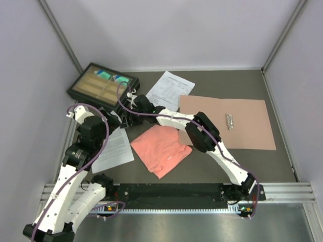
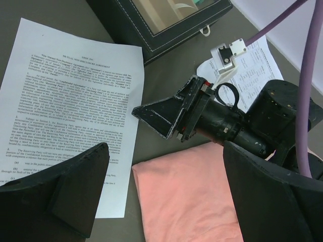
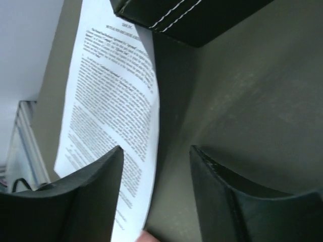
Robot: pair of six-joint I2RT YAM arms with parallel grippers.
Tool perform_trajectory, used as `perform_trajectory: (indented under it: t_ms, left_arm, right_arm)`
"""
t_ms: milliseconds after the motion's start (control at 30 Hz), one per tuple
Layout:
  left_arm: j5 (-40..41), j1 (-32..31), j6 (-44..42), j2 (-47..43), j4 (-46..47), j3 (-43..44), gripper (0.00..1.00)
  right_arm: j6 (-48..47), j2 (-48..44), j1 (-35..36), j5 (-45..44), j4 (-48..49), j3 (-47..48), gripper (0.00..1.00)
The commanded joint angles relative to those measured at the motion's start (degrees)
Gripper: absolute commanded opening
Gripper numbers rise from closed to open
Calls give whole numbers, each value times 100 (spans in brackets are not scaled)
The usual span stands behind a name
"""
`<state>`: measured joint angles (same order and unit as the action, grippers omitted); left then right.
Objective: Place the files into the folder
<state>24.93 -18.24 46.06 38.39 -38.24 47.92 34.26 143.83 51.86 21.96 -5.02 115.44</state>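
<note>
Two white printed sheets lie flat on the bench (image 1: 275, 169), the dense-text sheet (image 1: 118, 148) near the left edge and the table-layout sheet (image 1: 169, 89) askew at the far edge, just beside the tan folder (image 1: 247, 128), which is opened flat toward the right edge and bears a metal fastener (image 1: 229, 121).

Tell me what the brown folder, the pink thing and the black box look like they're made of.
Folder: probably matte brown cardstock. It lies flat and stiff, with a shiny metal clip.
Pink item: soft fabric, folded, with creases.
Black box: likely faux leather, with white stitching along its edge.
</note>
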Motion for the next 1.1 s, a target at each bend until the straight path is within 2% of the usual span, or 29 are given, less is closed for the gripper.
perform_trajectory:
  t_ms: [0,133,167,233,267,333,467,633,733,833,967,1067]
  left_arm:
    - [-58,31,-63,-42,-122,235,98]
    - [-93,31,-18,-86,-158,358,98]
    - [-102,22,-18,-95,-166,393,97]
    - [-93,31,-18,-112,-193,507,97]
    - [-93,22,-27,-113,-245,560,97]
    - [-93,22,-53,-121,-315,761,97]
    - [-216,22,-369,-253,-360,1210,97]
    - [-50,22,-1011,-411,61,2087,96]
    - [144,31,-1389,-394,394,2344,96]
    - [-75,22,-1583,-211,624,2345,96]
    - [-742,22,-1408,273,730,2248,94]
    - [-1322,22,-1214,546,1219,1880,93]
  right_arm:
    - [370,285,211,282,309,479,51]
    - [415,540,500,563,448,681,44]
    - [432,584,562,634,466,830,38]
    - [441,716,641,810,423,1085,31]
    - [441,795,711,845,379,1304,18]
    - [415,761,773,863,283,1411,1]
    - [204,200,896,810,19,1429,0]
    - [-182,-1083,897,732,-464,1350,0]
    - [-464,-1968,739,530,-798,877,0]
    - [-412,-2830,232,520,-940,-97,0]
    - [-323,-3911,-754,1291,-501,-2221,0]
    - [-902,-4484,-1571,1714,-877,-3061,0]
